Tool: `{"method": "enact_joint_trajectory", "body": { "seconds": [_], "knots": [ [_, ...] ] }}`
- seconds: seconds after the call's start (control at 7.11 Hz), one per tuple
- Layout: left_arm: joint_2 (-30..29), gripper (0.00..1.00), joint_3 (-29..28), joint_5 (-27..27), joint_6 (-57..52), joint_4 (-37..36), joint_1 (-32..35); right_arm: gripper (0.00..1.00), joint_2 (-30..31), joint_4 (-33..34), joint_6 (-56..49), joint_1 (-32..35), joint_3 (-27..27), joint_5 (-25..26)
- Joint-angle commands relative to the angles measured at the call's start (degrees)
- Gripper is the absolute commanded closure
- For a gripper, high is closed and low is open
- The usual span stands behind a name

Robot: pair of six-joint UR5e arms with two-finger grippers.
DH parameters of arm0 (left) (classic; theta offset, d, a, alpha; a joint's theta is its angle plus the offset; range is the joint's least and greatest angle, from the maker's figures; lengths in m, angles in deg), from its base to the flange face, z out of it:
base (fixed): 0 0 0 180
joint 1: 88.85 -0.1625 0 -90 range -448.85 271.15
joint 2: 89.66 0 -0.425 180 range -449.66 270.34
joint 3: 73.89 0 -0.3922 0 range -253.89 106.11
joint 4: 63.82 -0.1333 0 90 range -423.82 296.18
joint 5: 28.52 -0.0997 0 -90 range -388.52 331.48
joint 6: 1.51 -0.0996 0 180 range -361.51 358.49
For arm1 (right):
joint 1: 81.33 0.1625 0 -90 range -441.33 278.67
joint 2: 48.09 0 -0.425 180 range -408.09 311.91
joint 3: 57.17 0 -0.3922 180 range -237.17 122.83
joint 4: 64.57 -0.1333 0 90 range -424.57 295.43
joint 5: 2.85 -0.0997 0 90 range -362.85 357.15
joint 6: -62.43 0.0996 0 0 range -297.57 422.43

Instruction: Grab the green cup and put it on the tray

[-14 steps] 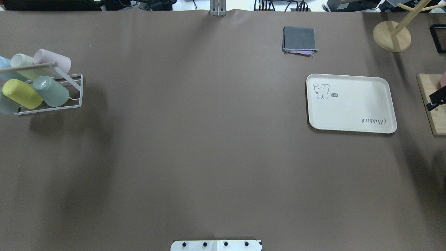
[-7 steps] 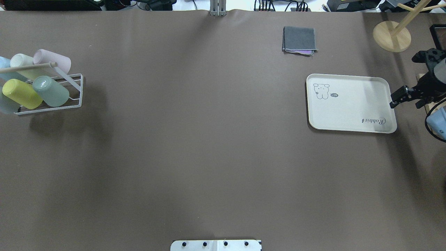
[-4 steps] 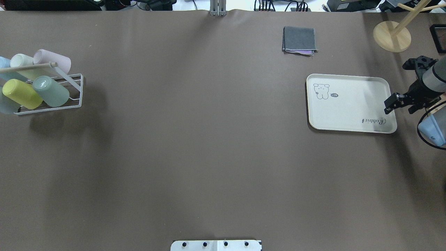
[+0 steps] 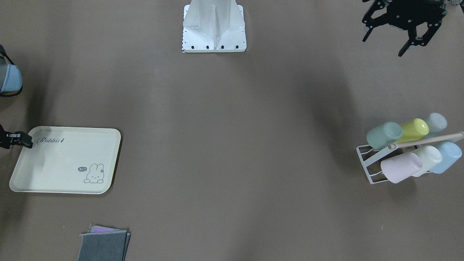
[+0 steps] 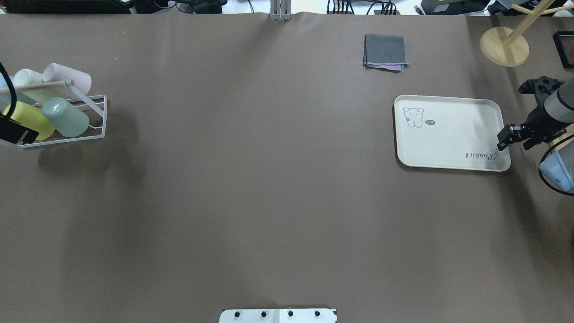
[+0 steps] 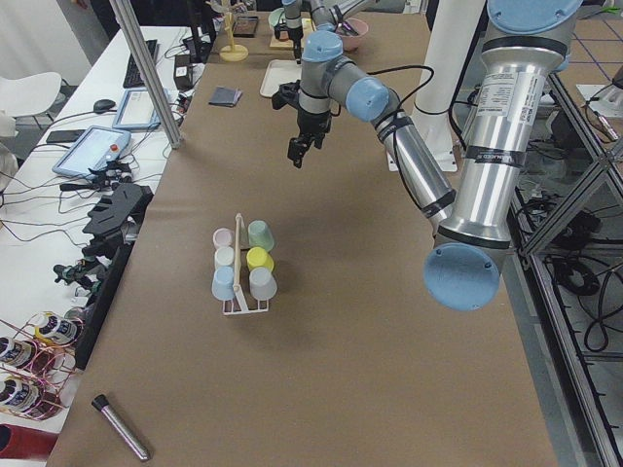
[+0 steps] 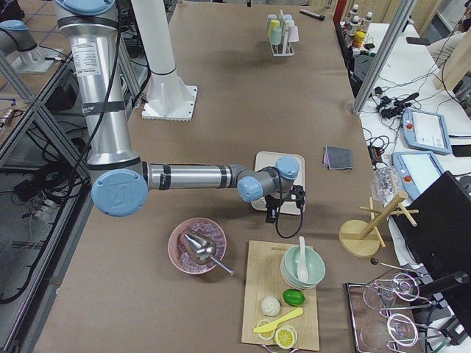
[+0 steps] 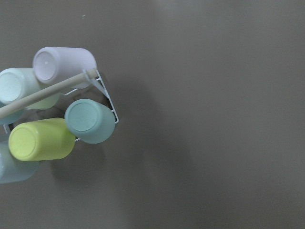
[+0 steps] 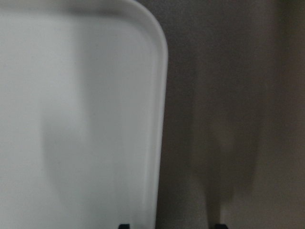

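Left pincer (image 4: 384, 42) hangs spread wide and empty above the counter (image 5: 269, 188), near the white rack (image 5: 101, 112) where the green cup (image 5: 68, 118) lies tilted beside the yellow cup (image 8: 43, 139). Well apart, my right pincer (image 5: 503, 141) is parted too, holding nothing, over the tray's (image 5: 448, 139) short edge by the script.

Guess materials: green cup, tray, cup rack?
The green cup is likely plastic with a matte finish: even soft colour, only a dull sheen on its base. The tray is probably plastic or melamine in smooth satin cream, with a moulded rim and a printed drawing. The rack is thin white wire, probably painted metal. Its bar looks like bare light wood.
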Motion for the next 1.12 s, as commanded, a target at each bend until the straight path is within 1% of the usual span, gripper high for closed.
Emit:
{"method": "enact_joint_trajectory", "body": {
  "seconds": [0.0, 0.14, 0.28, 0.42, 0.56, 0.7, 0.84, 0.98],
  "knots": [
    [0.00, 0.01, 2.00, -15.59, -12.97, -0.31, -11.09, 0.67, -0.32, -0.02, 0.03, 0.00, -0.19, 0.30],
    [0.00, 0.01, 2.09, -24.27, -13.45, -0.49, -18.62, 0.74, -0.32, -0.02, 0.03, 0.00, -0.19, 0.39],
    [0.09, 0.01, 1.75, -32.97, -16.94, -0.93, -24.18, 0.84, -0.23, -0.02, 0.03, 0.00, -0.19, 0.39],
    [0.35, 0.01, 1.57, -41.41, -23.59, -4.15, -28.58, 0.95, -0.23, -0.02, 0.03, 0.00, -0.19, 0.39],
    [1.13, 0.01, 1.13, -50.72, -26.61, -6.71, -32.63, 1.00, -0.23, -0.02, 0.03, 0.00, -0.02, 0.39],
    [4.71, 0.01, 0.17, -57.43, -28.82, -6.56, -36.41, 1.00, -0.23, -0.02, -0.06, 0.08, 0.51, 0.22],
    [8.31, 0.01, -3.14, -68.11, -31.10, -5.69, -40.19, 1.00, -0.23, -0.02, -0.06, 0.43, 1.38, 0.04],
    [10.35, 0.01, -7.35, -73.18, -36.26, -0.80, -40.58, 1.00, 0.03, -0.02, -0.15, 0.52, 2.70, -0.22]
  ]
}}
